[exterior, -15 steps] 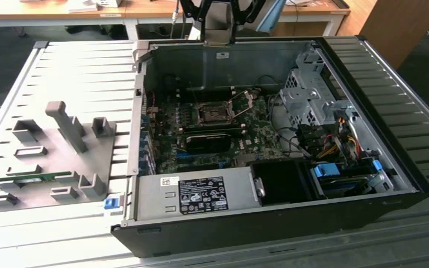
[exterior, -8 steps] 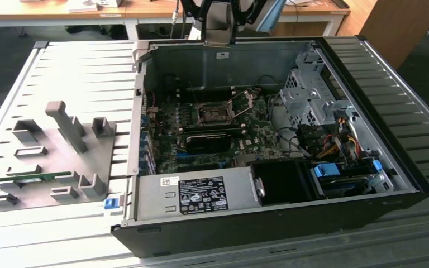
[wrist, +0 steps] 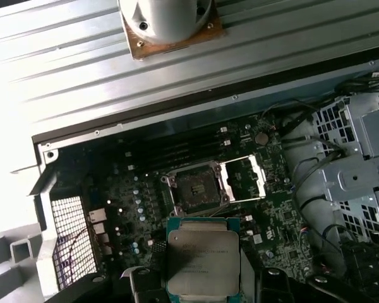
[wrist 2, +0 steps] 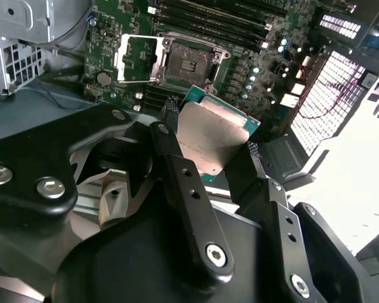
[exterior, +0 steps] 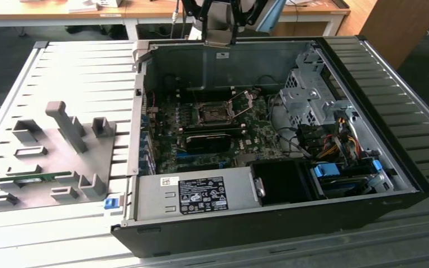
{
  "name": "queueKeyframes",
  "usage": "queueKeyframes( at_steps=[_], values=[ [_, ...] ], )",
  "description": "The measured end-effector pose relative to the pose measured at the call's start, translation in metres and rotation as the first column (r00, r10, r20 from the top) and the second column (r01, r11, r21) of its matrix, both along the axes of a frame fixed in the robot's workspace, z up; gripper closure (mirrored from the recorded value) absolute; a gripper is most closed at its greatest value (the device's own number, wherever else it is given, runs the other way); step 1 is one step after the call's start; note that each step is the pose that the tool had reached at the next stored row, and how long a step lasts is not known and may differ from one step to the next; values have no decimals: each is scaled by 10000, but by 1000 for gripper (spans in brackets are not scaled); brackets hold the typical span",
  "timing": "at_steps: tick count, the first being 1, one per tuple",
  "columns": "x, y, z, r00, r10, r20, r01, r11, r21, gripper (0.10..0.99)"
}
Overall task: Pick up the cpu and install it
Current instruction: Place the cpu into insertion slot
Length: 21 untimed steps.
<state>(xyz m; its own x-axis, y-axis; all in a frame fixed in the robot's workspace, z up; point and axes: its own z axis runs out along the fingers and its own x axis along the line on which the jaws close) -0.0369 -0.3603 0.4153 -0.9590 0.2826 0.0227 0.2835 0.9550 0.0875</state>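
Tray (exterior: 51, 167): at the exterior view's left, we see a green memory stick (exterior: 34, 179) lying in it.
Case (exterior: 274, 223): open, holding the motherboard (exterior: 259, 125); its socket (wrist: 194, 189) is bare, with the frame (wrist: 243, 180) swung up.
Gripper (wrist 2: 211, 127): clamped on the cpu's edges.
Cpu (wrist: 202, 262): we judge it is in the air above the board, still well away from the socket.

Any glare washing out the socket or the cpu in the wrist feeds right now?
Second wrist view: the area past the mesh wall is blown out white, but the cpu and socket are evenly lit. First wrist view: same white-out beyond that wall; the socket sits in dim shade, yet visible.
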Motion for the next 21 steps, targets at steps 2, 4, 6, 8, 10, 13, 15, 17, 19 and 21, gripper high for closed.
queueKeyframes(
  at_steps=[2,4,6,8,10,13,15,17,19,21],
  values=[
    [0,0,-1,9999,-147,0,147,9999,-2,545],
    [2,0,-1,9996,-281,0,281,9996,-6,545],
    [2,0,-1,9992,-407,0,407,9992,-8,545],
    [4,0,-2,9986,-527,0,527,9986,-11,545],
    [4,0,-2,9979,-652,0,652,9979,-14,545],
    [5,0,-3,9962,-867,0,867,9962,-17,545],
    [6,0,-3,9948,-1017,0,1017,9948,-19,545],
    [5,0,-3,9927,-1209,1,1209,9927,-21,545],
    [6,0,-4,9901,-1401,1,1401,9901,-21,545],
    [6,0,-4,9875,-1574,1,1574,9875,-22,545]
  ],
)
